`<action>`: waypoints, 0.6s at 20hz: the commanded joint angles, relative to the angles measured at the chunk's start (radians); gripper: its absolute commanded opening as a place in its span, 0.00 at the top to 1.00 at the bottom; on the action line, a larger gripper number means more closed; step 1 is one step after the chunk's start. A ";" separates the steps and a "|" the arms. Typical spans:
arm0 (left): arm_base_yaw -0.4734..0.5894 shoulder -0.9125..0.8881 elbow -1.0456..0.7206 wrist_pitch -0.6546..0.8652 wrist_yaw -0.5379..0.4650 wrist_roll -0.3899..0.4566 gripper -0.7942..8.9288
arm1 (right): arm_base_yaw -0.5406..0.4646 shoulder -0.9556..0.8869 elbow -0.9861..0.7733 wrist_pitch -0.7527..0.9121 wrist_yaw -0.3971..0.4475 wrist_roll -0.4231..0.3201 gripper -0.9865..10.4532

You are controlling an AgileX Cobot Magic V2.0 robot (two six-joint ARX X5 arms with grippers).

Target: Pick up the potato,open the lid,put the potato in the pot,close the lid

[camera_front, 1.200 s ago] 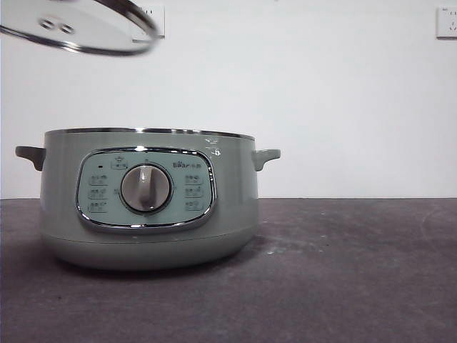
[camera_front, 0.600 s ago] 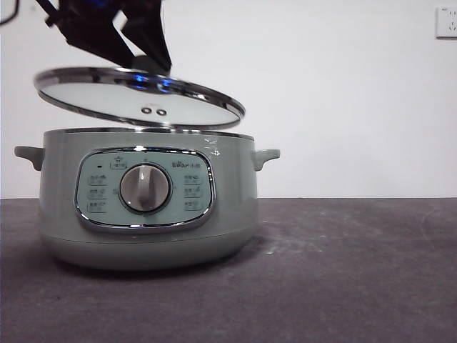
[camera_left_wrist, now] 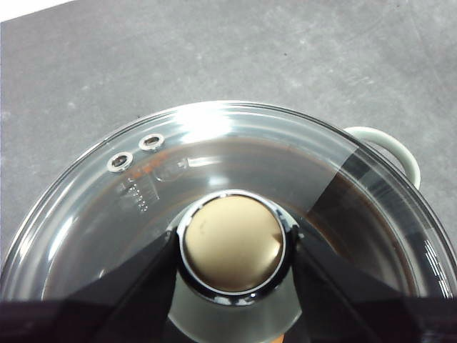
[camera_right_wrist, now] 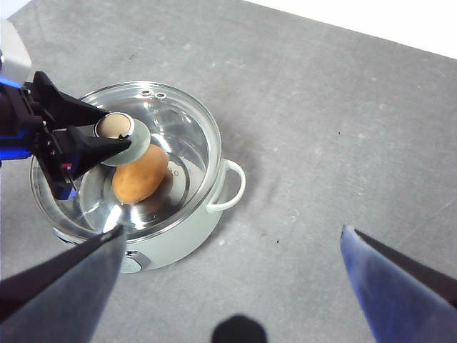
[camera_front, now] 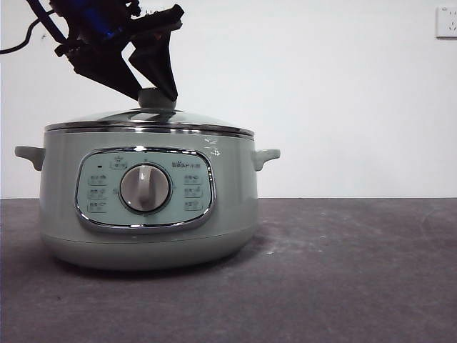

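The sage-green pot (camera_front: 146, 214) stands on the dark table at the left. The clear glass lid (camera_front: 143, 118) lies flat on its rim. My left gripper (camera_front: 156, 94) comes down from the upper left and is shut on the lid's knob (camera_front: 157, 100). In the left wrist view its jaws press both sides of the knob (camera_left_wrist: 230, 243), over the glass (camera_left_wrist: 235, 150). The orange-brown potato (camera_right_wrist: 139, 175) lies inside the pot (camera_right_wrist: 178, 239) and shows through the lid (camera_right_wrist: 182, 125) in the right wrist view. My right gripper (camera_right_wrist: 234, 232) is open and empty, high above the table beside the pot.
The pot's side handles (camera_front: 265, 157) stick out left and right. The grey table (camera_front: 343, 271) stretches to the right of the pot. A white wall with a socket (camera_front: 446, 21) is behind.
The lid came down from high at the upper left, tilted over the pot half a second ago, and now rests level on the rim. The left gripper came down with it.
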 commanded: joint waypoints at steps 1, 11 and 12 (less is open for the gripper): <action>-0.002 0.003 0.016 0.010 -0.004 0.002 0.93 | 0.001 -0.001 -0.006 0.001 0.002 0.010 0.48; -0.002 0.002 0.016 0.021 -0.003 0.002 0.56 | 0.001 -0.001 -0.006 -0.002 0.002 0.010 0.48; -0.002 -0.001 0.016 0.024 -0.003 0.002 0.56 | 0.001 -0.001 -0.006 -0.002 0.002 0.010 0.48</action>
